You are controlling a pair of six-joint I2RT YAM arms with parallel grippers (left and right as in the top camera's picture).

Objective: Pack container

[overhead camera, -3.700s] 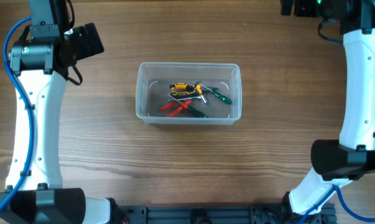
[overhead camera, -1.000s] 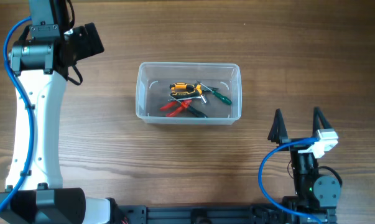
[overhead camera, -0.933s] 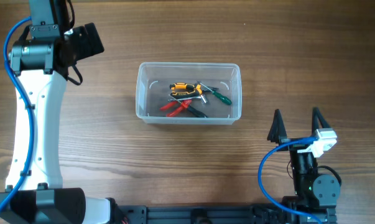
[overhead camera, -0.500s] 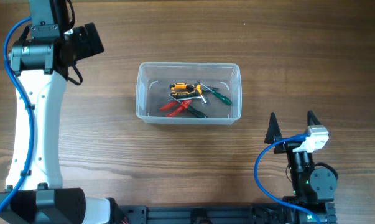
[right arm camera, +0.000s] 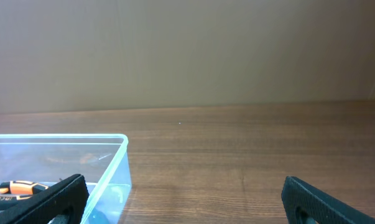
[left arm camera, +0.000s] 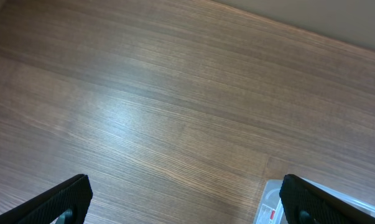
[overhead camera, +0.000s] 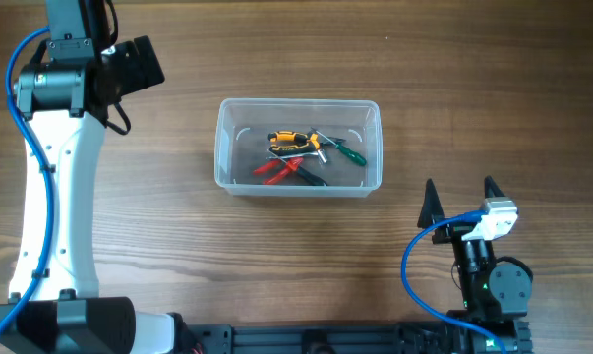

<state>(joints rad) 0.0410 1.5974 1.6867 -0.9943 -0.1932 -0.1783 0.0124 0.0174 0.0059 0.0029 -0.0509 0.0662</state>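
The clear plastic container (overhead camera: 232,143) stands in the middle of the table and holds several small hand tools, among them an orange-and-black one (overhead camera: 290,140), a green-handled one (overhead camera: 351,152) and red-handled ones (overhead camera: 272,169). My right gripper (overhead camera: 461,197) is open and empty, low at the front right, apart from the container; its wrist view shows the container's corner (right arm camera: 115,163) at the left. My left gripper (left arm camera: 187,202) is open and empty over bare wood at the back left; the container's corner (left arm camera: 269,208) shows at its right finger.
The wooden table (overhead camera: 473,88) stretches around the container. The left arm's white link (overhead camera: 55,187) runs down the left side. The right arm's base (overhead camera: 488,290) and blue cable sit at the front right edge.
The right arm has swung from the far right back corner down to the front right edge and folded low, then drifted slightly left. The left arm and the container have not moved.
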